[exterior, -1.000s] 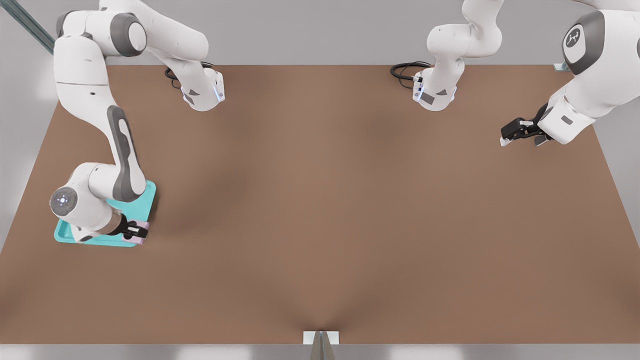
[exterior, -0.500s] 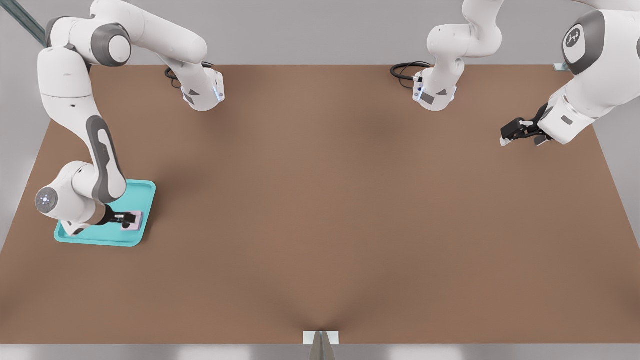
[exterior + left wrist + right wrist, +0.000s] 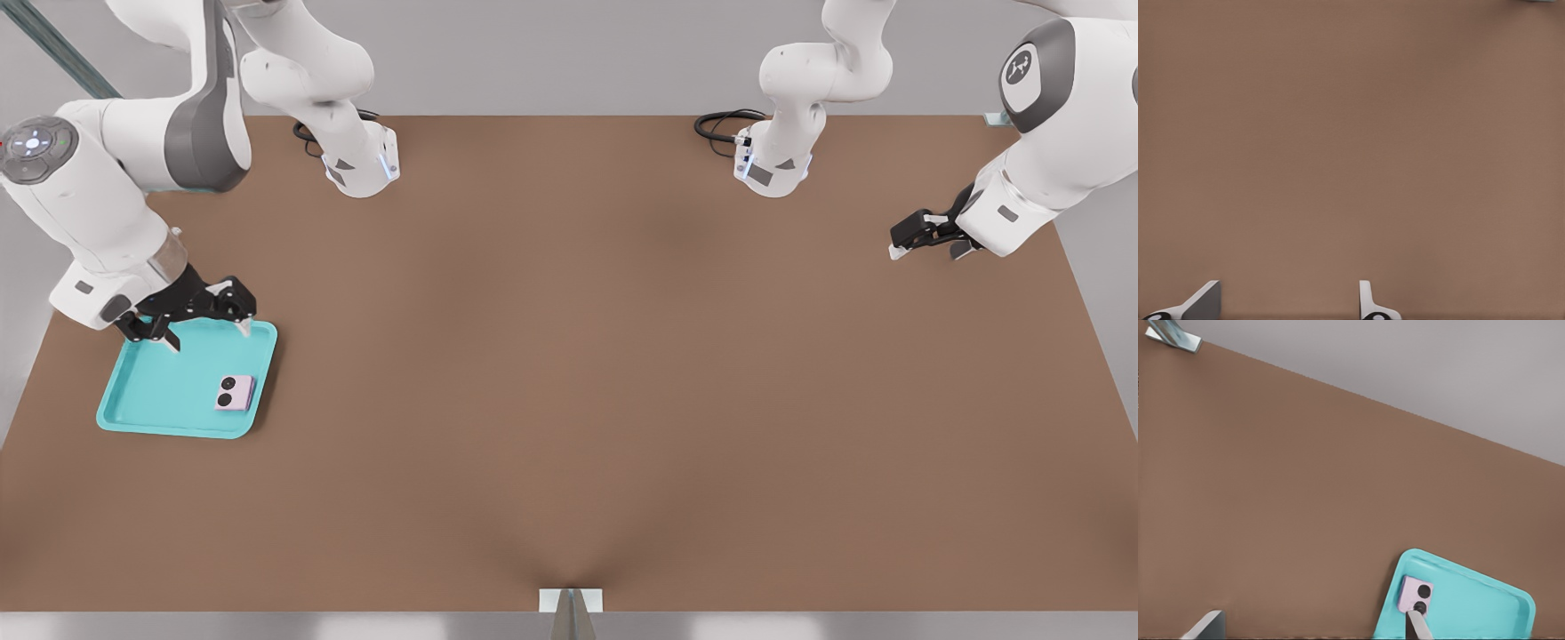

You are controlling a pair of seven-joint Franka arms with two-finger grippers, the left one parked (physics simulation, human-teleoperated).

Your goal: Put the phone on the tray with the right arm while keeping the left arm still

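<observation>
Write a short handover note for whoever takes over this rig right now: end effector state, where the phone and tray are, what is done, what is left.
End effector: open and holding nothing, raised over the far rim of the tray, clear of the phone.
Tray: on the brown table, near its edge at the front view's left.
Phone: lying flat inside the tray, lenses up, in the corner toward the front view's right, within the rim.
Done: the phone is on the tray and released.
Left: nothing on the placement itself; at most, move the right arm clear of the tray.
</observation>
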